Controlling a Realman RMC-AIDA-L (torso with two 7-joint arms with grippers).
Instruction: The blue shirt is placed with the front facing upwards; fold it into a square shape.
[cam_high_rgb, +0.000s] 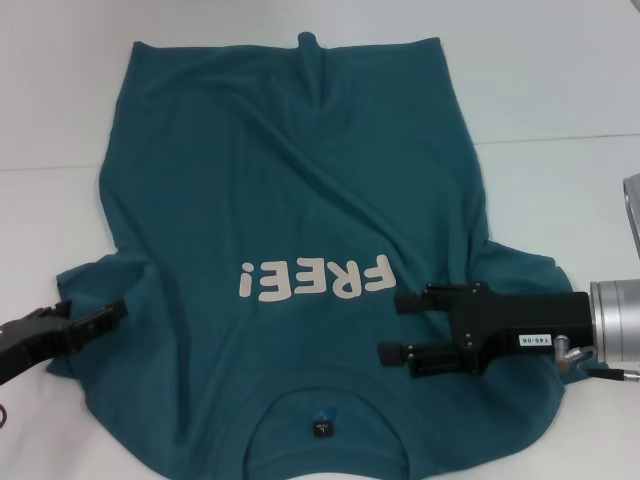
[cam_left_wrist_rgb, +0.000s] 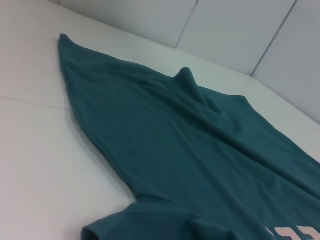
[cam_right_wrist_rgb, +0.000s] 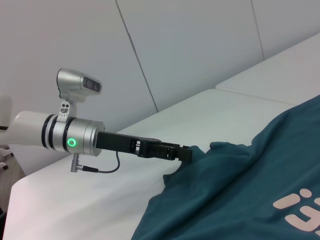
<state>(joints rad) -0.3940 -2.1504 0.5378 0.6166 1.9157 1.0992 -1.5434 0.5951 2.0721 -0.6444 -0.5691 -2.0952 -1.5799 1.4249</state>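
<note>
No fold is made yet: the blue shirt (cam_high_rgb: 290, 250) lies spread on the white counter (cam_high_rgb: 560, 90), front up, collar toward the robot. The left gripper (cam_high_rgb: 112, 314) has its fingers open over the edge of the sleeve on that side. The right gripper (cam_high_rgb: 395, 326) hovers over the shirt's body, fingers released. All folds remain, in my judgement. Nothing else stands in the way.

White table (cam_high_rgb: 560, 90) bearing one blue shirt (cam_high_rgb: 290, 200), lying spread flat, front up, collar toward the robot; hem slightly bunching.
</note>
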